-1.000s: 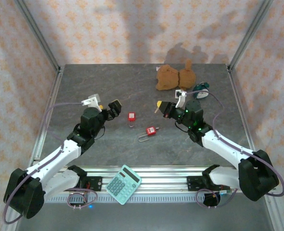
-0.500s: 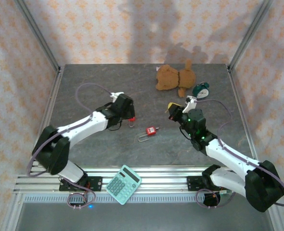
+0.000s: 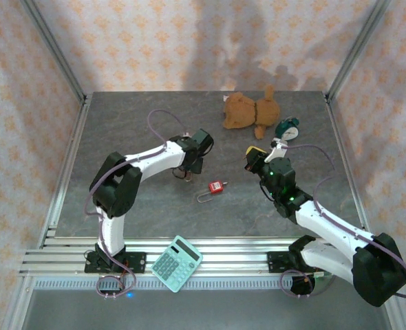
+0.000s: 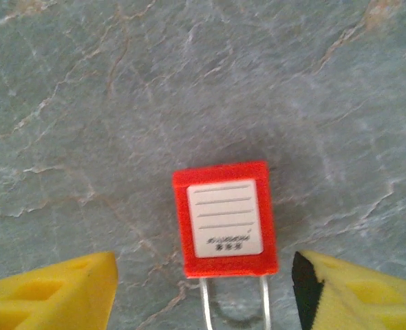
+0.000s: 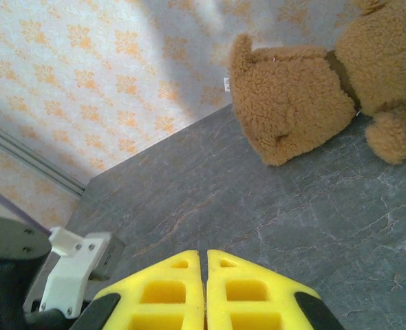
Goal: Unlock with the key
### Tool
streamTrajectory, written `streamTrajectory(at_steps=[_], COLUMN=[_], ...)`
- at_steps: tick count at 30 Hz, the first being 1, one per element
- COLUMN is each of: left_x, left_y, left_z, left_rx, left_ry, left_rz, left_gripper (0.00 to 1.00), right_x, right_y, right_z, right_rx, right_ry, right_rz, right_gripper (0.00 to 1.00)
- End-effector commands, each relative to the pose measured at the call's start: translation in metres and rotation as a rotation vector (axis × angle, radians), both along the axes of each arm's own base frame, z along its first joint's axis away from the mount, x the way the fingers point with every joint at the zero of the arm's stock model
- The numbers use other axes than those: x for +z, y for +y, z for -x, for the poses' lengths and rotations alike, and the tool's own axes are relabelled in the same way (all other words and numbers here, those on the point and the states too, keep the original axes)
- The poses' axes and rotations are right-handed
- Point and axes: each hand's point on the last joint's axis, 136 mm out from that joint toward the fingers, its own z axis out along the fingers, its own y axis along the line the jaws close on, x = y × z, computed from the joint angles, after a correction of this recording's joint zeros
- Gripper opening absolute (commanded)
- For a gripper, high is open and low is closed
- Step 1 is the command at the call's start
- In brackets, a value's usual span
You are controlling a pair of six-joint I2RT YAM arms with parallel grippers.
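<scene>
Left gripper (image 4: 204,282) straddles red padlock (image 4: 223,218), seemingly clear gaps either side.

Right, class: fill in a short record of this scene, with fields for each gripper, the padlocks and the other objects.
left gripper: open, straddling a red padlock, not touching it
right gripper: shut, empty, facing the teddy bear
second padlock: red, lying flat, apart from both grippers
alarm clock: beside the bear
calculator: on the near rails
</scene>
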Motion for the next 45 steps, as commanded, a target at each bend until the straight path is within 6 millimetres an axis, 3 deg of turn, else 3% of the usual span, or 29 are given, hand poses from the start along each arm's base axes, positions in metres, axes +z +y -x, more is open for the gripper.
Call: streamTrajectory(at_steps=[1,10,15,19,27,35,45], left_x=[-0.007,-0.022,-0.026,-0.023,-0.03,-0.046,-0.05], left_y=[0.007,0.013,0.021,0.028,0.02,0.032,0.045], left_z=[0.009,0.014,0.009,0.004,0.001,0.013,0.002], left_rx=[-0.051,-0.078,-0.056,-0.05,-0.112,-0.13,-0.141], left_ry=[0.101,0.194,0.188,0.181,0.255,0.386,0.446], left_rz=[-0.085,-0.103,-0.111,-0.087,-0.047,-0.046,-0.087], left_gripper=[0.63,0.61,0.54,0.54,0.57,0.54,0.51], right_x=[0.005,0.009,0.011,0.013,0.012,0.008,0.006], right_y=[-0.003,-0.007,-0.007,-0.004,-0.007,-0.006,-0.001], right_z=[0.0,0.001,0.003,0.004,0.005,0.004,0.003], right_rx=[-0.015,-0.029,-0.02,-0.006,-0.018,-0.016,0.001], right_ry=[-0.018,-0.019,-0.027,-0.029,-0.029,-0.02,-0.011], right_rz=[0.015,0.049,0.047,0.042,0.039,0.036,0.028], right_gripper=[0.06,0.06,0.06,0.06,0.06,0.06,0.06])
